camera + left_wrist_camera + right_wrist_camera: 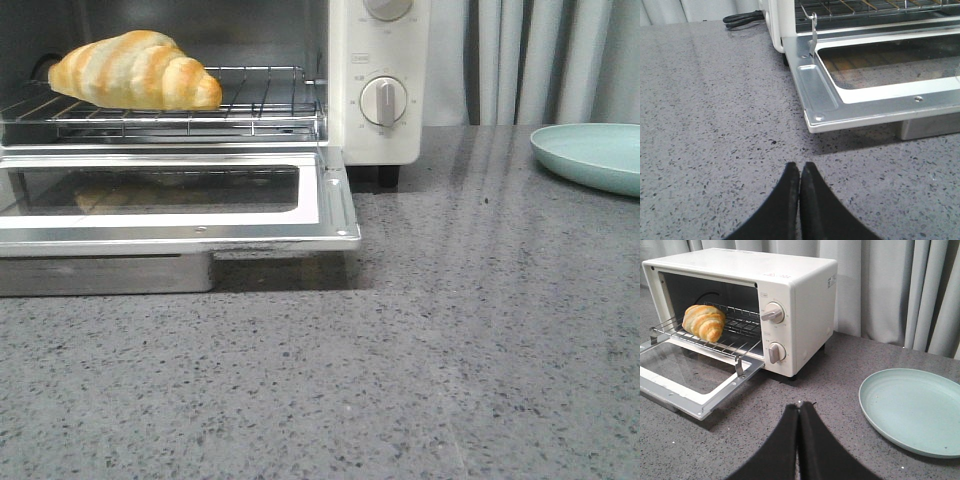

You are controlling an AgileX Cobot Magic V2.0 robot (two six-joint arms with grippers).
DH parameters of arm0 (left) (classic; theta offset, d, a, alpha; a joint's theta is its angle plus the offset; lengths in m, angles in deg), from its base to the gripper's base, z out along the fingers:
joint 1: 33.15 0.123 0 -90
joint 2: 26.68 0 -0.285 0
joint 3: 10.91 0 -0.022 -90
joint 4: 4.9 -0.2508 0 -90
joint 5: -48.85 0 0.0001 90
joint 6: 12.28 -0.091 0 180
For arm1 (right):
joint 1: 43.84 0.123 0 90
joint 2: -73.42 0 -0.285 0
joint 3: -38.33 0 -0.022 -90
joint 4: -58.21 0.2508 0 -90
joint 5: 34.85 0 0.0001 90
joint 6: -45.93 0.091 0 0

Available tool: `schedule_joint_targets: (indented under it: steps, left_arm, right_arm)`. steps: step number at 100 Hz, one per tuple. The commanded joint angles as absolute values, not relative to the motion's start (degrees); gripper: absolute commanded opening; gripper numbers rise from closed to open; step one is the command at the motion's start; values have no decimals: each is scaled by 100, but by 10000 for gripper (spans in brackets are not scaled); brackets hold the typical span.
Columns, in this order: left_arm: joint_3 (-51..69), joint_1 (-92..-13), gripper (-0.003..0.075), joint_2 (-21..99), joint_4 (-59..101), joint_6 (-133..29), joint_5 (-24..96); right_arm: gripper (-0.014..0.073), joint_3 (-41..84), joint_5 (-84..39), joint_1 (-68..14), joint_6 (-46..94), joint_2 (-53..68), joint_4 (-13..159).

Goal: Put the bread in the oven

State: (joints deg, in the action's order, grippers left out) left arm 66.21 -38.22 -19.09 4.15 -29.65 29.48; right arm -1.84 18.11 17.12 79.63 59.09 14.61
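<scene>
The bread (135,71), a golden-brown striped roll, lies on the wire rack (250,110) inside the cream-white oven (378,130); it also shows in the right wrist view (704,322). The oven's glass door (170,200) hangs open and flat; it shows in the left wrist view (880,85) and the right wrist view (690,375). My left gripper (800,166) is shut and empty, over the counter short of the door's corner. My right gripper (799,407) is shut and empty, over the counter between the oven (800,305) and a plate. Neither gripper shows in the front view.
A pale green plate (592,155) lies on the grey speckled counter to the right of the oven, also in the right wrist view (912,410). A black cable (742,19) lies behind the oven's left side. Grey curtains (900,290) hang behind.
</scene>
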Motion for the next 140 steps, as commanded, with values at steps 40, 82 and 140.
schedule_joint_targets:
  steps: [40,82,140]
  left_arm:
    - [6764,-3814,-21,-2084,508,-2892,3287]
    - [6764,-3814,-21,-2084,508,-2892,3287]
    - [6764,-3814,-21,-2084,508,-2892,3287]
  right_arm:
    - [-48,-80,1420,1681,7948,5813,1222]
    - [-48,-80,1488,1681,7948,5813,1222]
    - [-49,-935,1527,1229,7948,5601,381]
